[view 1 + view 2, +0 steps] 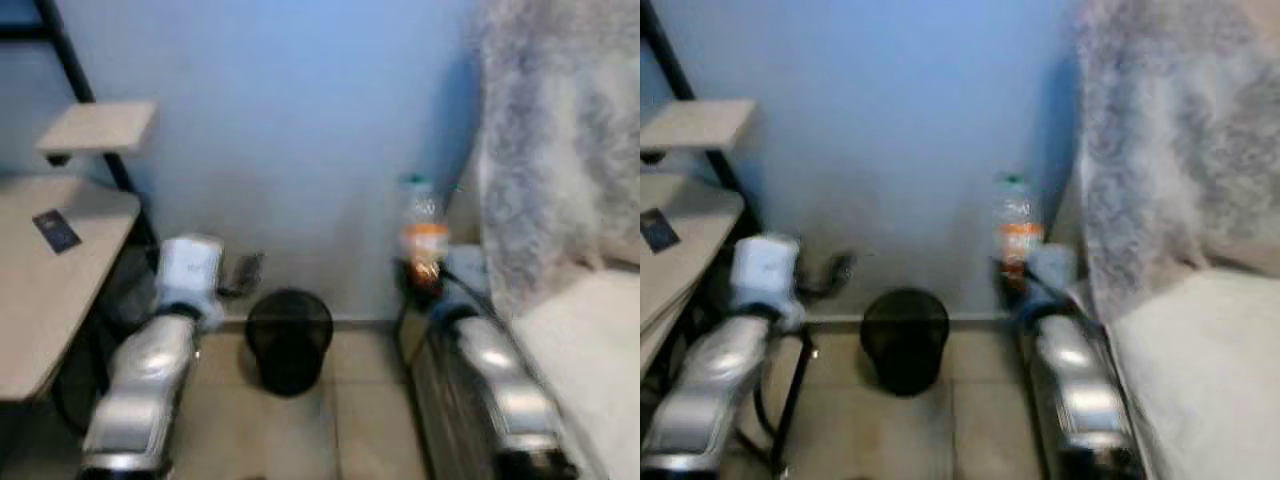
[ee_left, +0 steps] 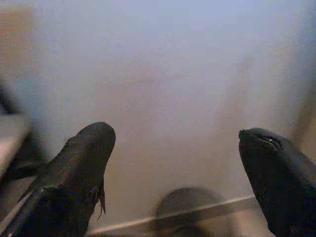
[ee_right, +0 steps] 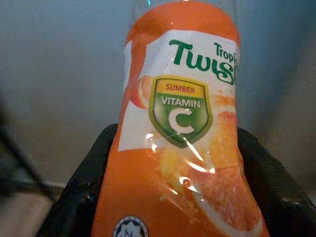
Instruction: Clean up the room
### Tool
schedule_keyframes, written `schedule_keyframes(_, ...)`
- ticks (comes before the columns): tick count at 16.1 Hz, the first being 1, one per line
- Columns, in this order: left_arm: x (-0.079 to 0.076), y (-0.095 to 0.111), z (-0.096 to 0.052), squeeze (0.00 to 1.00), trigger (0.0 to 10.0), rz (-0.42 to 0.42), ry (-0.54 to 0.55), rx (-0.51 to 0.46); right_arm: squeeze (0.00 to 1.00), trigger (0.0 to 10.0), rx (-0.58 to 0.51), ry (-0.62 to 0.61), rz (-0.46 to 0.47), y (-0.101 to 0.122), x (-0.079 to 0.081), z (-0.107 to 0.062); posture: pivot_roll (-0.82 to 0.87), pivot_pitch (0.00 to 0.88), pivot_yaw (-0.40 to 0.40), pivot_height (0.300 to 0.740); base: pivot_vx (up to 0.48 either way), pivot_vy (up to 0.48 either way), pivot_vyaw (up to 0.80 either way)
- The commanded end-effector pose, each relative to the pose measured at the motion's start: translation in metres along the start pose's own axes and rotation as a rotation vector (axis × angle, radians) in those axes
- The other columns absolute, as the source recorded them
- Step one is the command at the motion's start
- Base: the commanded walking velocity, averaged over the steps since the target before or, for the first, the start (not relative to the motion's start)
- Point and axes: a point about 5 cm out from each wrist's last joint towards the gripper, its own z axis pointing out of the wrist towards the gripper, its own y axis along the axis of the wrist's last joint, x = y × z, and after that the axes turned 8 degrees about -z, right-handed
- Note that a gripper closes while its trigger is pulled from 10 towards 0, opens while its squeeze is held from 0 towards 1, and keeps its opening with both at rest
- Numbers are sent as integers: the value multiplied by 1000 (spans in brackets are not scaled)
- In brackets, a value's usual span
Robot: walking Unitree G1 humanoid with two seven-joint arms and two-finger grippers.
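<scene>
The right claw (image 3: 173, 197) is clamped around a clear plastic juice bottle with a glossy orange-and-white label (image 3: 180, 128), its two black fingers pressed to either side of the lower body. In the head views the bottle (image 1: 424, 238) stands upright above the right arm, held well above the floor, to the right of and higher than a round black mesh wastebasket (image 1: 290, 338) that sits on the beige tiled floor (image 1: 360, 410) against the pale blue wall (image 1: 300, 130).

The left claw (image 2: 173, 163) is spread wide and holds nothing; its rubbery, pebbled fingers (image 2: 84, 163) point at the wall, with the dark rim of the basket just below them.

The likely next step is to carry the bottle over the basket and drop it in. The label is slick and the bottle rounded, so it could slide or twist in the grip. The basket mouth is not wide, and a release from off to the right would probably send the bottle onto the tiles, where it would roll. The light mesh basket might also tip if struck on the rim.

At the left stands a pale wooden table (image 1: 60, 290) with a small dark card (image 1: 56, 230) on it; at the right, a fluffy grey blanket (image 1: 560, 150) hangs over a white bed (image 1: 590, 350).
</scene>
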Motion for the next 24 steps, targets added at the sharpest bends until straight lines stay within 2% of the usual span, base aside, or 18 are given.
schedule_keyframes(1, -13, 6, 4, 204, 10000, 9, -58, -20, 0, 10000, 24, -31, -9, -4, -14, -3, 2, 0, 18, 740, 326, 0, 0)
schedule_keyframes(3, -13, 6, 4, 200, 10000, 15, -66, -16, 0, 10000, 27, -22, 1, -6, -13, -3, 6, 0, 24, 740, 321, 0, 0)
schedule_keyframes(4, -12, 7, 5, 200, 10000, 13, -66, -18, 0, 10000, 30, -24, -27, -7, -13, -3, 7, 0, 26, 740, 311, 0, 0)
schedule_keyframes(8, -11, 7, 6, 208, 10000, -36, -48, -22, 0, 10000, 31, -41, -40, -8, -13, -4, 3, 0, 38, 740, 295, 0, 0)
schedule_keyframes(14, -14, 6, 5, 212, 10000, -27, -72, -13, 0, 10000, 38, -37, -57, -9, -15, -4, 2, 0, 33, 740, 274, 0, 0)
schedule_keyframes(16, -15, 6, 5, 208, 10000, -18, -85, -9, 0, 10000, 46, 6, -108, -10, -12, -3, 5, 0, 26, 740, 274, 0, 800)
schedule_keyframes(18, -17, 6, 4, 208, 10000, -15, -105, -4, 0, 10000, 65, 4, -95, -13, -13, -1, 8, 0, 23, 740, 263, 0, 400)
schedule_keyframes(19, -18, 5, 4, 208, 10000, -9, -120, 3, 0, 10000, 79, 19, -108, -15, -14, -1, 10, 0, 22, 740, 255, 0, 0)
schedule_keyframes(20, -20, 4, 4, 208, 10000, -7, -137, 12, 0, 10000, 98, 64, -194, -18, -12, 0, 10, 0, 24, 740, 0, 0, 0)
schedule_keyframes(21, -22, 3, 3, 204, 10000, 0, -169, 24, 0, 10000, 131, 100, -225, -23, -12, 0, 10, 0, 27, 740, 0, 0, 0)
schedule_keyframes(24, -29, 0, 2, 196, 10000, 24, -229, 55, 0, 10000, 157, 119, -249, -24, -20, 5, 7, 0, 31, 740, 0, 0, 0)
